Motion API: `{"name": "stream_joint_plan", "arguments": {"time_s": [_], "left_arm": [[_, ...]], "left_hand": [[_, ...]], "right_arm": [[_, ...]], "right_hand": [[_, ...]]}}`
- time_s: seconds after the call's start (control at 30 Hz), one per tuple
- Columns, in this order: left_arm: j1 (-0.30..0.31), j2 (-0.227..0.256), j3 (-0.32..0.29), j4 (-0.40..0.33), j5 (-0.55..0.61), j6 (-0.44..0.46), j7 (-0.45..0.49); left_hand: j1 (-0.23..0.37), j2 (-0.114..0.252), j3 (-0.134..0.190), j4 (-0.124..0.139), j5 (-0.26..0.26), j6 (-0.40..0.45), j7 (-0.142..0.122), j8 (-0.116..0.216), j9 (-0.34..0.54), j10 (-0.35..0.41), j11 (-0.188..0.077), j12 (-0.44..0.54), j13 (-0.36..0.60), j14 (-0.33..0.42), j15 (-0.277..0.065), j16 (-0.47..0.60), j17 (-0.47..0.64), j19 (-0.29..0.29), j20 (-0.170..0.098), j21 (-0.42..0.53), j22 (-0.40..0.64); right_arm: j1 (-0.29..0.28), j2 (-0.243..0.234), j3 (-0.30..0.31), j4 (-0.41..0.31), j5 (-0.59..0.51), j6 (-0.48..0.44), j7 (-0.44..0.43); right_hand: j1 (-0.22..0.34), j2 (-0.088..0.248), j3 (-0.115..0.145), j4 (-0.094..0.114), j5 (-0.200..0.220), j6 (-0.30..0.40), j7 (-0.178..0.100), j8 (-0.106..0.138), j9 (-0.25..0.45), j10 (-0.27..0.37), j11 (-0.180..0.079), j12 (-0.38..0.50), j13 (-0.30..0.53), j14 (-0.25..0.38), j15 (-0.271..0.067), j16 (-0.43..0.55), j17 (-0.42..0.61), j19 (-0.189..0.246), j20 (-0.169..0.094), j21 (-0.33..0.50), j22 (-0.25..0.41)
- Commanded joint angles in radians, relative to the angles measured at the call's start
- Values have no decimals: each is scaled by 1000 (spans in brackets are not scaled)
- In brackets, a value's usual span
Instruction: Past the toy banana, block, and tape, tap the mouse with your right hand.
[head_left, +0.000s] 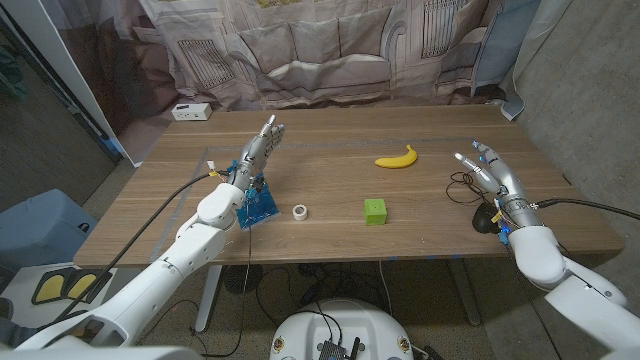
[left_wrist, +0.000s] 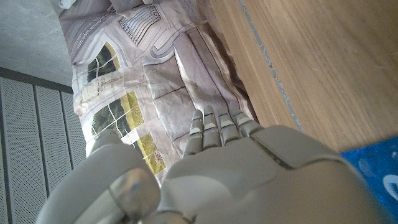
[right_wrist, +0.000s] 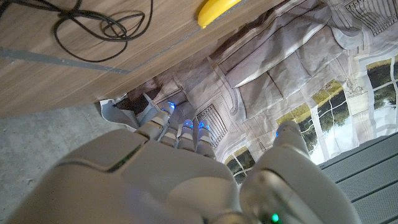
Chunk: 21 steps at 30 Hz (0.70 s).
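A black mouse (head_left: 486, 219) lies near the table's right front, its cable (head_left: 462, 186) looping beside it. My right hand (head_left: 488, 171) hovers just beyond the mouse, fingers spread and holding nothing; its wrist partly hides the mouse. To the left of the mouse, a green block (head_left: 375, 210) and a small roll of tape (head_left: 300, 212) sit in a row. The yellow toy banana (head_left: 397, 158) lies farther back. My left hand (head_left: 262, 146) is raised over the table's left side, fingers extended and empty. The right wrist view shows the right hand (right_wrist: 186, 180), the banana (right_wrist: 217, 9) and the cable (right_wrist: 93, 25).
A blue flat object (head_left: 258, 206) sits under my left wrist, also seen as a blue object (left_wrist: 380, 175) in the left wrist view. A white box (head_left: 190, 111) stands at the back left corner. A printed curtain (head_left: 330, 50) hangs behind the wooden table (head_left: 340, 180).
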Motion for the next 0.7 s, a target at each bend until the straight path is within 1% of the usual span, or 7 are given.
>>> {"name": "stream_joint_plan", "arguments": {"time_s": [0.03,0.2,0.3,0.5,0.63,0.67,0.7], "left_arm": [[-2,-6,-3,2,-12,-11,-9],[-2,-8,-2,7,-13,-22,-17],[-4,-9,-2,10,-13,-26,-19],[-5,-11,-1,14,-14,-26,-21],[-6,-15,-2,22,-16,-38,-26],[-6,-17,-2,23,-17,-42,-27],[-5,-18,-3,24,-17,-45,-27]], "left_hand": [[2,11,2,-3,0,9,3,-3,6,12,0,0,1,8,-3,-2,2,4,3,-2,5],[2,11,2,-3,0,10,2,-2,6,12,0,-1,1,8,-1,-2,2,4,4,-2,5],[2,11,2,-4,0,10,2,-3,6,12,0,0,1,8,-1,-2,2,3,4,-2,5],[2,12,2,-4,0,9,2,-3,6,13,0,0,1,8,-3,-2,2,4,4,-2,5],[2,12,2,-5,0,11,3,-2,6,15,0,0,1,11,-1,-1,2,6,5,-2,5],[2,12,1,-5,0,11,4,-2,6,16,1,1,1,12,0,-1,2,6,6,-1,5],[2,12,1,-5,0,12,6,-2,6,17,2,1,1,12,0,-1,2,7,6,-1,5]], "right_arm": [[68,14,-26,60,101,97,89],[100,23,-45,107,179,156,147],[120,30,-56,136,227,197,181],[159,28,-86,161,244,211,197],[196,36,-111,199,293,245,241],[205,39,-117,209,302,253,247],[213,40,-122,217,310,261,254]], "right_hand": [[13,-3,-2,-4,4,-5,0,-5,3,6,1,3,3,8,1,-1,0,19,-1,-2,2],[13,-4,-3,-2,4,7,-3,-3,3,3,4,-1,3,10,1,-3,0,23,-1,-5,2],[13,-5,-4,-2,4,-7,-3,-11,3,3,5,-3,3,11,1,-5,0,30,0,-6,2],[6,-11,-9,2,2,-16,-3,-18,3,3,6,-7,3,16,6,-6,1,46,8,-6,2],[-1,-16,-14,5,1,-12,-3,-18,3,0,17,-10,4,14,9,-9,3,45,9,-10,2],[-4,-19,-16,7,1,-5,1,-17,3,-1,19,-11,4,11,12,-10,3,44,9,-12,2],[-10,-24,-21,9,0,20,10,-9,3,2,29,-12,4,11,13,-13,4,45,10,-17,3]]}}
